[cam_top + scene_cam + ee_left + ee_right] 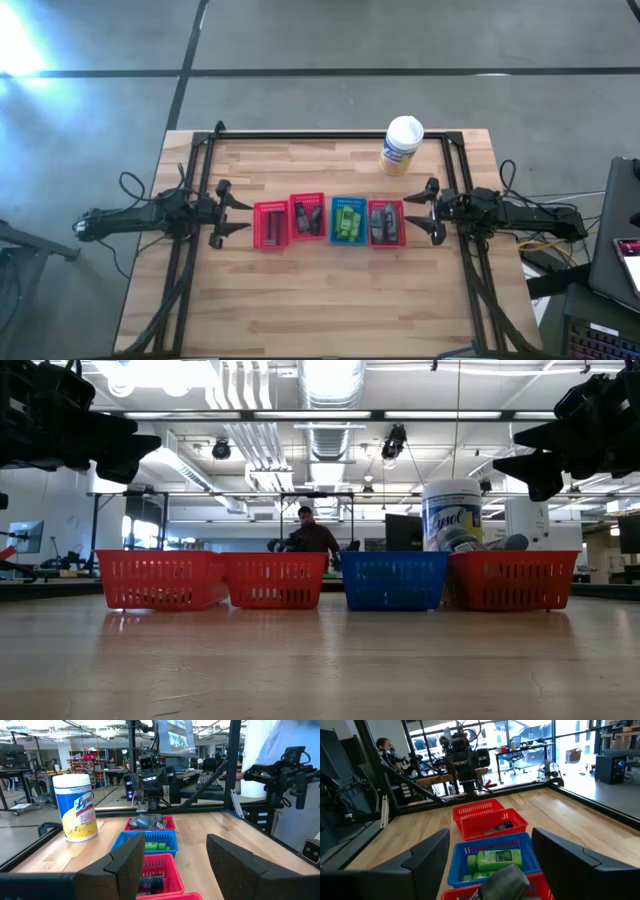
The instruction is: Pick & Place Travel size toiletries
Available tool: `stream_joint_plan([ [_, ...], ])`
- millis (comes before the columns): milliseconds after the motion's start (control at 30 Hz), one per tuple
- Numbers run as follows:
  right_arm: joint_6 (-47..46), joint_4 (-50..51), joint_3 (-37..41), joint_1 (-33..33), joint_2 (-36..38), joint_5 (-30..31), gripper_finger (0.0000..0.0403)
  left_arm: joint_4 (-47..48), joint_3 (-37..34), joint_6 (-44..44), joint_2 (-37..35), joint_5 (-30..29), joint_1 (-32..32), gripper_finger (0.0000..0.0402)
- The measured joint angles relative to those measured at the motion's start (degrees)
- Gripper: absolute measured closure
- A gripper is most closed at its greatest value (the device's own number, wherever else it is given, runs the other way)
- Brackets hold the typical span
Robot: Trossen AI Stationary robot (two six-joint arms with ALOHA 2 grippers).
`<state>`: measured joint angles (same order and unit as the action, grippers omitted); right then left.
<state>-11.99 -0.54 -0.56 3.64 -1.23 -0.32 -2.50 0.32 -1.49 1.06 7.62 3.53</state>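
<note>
Four mesh baskets sit in a row across the middle of the wooden table [330, 310], and I take the blue basket [347, 222] as the landmark. Behind it and toward the right arm's side stands a large white tub [402, 146] with a yellow label, well apart from the row. Touching the blue basket on the right arm's side is a red basket [386, 222]; on the other side come a second red basket [307, 217] and then a third [270, 225].

Sorting looks the likely reason for this row. Bright green bottles [347, 221] lie in the blue basket, dark grey tubes [385, 221] fill its neighbour on the right arm's side, dark pieces [306, 219] lie in the neighbour on the other side, and thin dark sticks [271, 224] rest in the farthest.

Beyond the third red basket hangs the left gripper [238, 210], fingers spread, grasping nothing. Beyond the grey-tube basket the right gripper [415, 211] hangs likewise released and empty. Both face the row level with it, probably so either arm can reach in.
</note>
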Motion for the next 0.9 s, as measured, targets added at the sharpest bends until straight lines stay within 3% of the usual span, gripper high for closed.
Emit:
stream_joint_plan([
  [900, 0.00, 0.00, 0.02, 0.00, 0.00, -0.09, 0.0044, 0.02, -0.02, 0.01, 0.02, 0.00, 0.00, 0.0184],
])
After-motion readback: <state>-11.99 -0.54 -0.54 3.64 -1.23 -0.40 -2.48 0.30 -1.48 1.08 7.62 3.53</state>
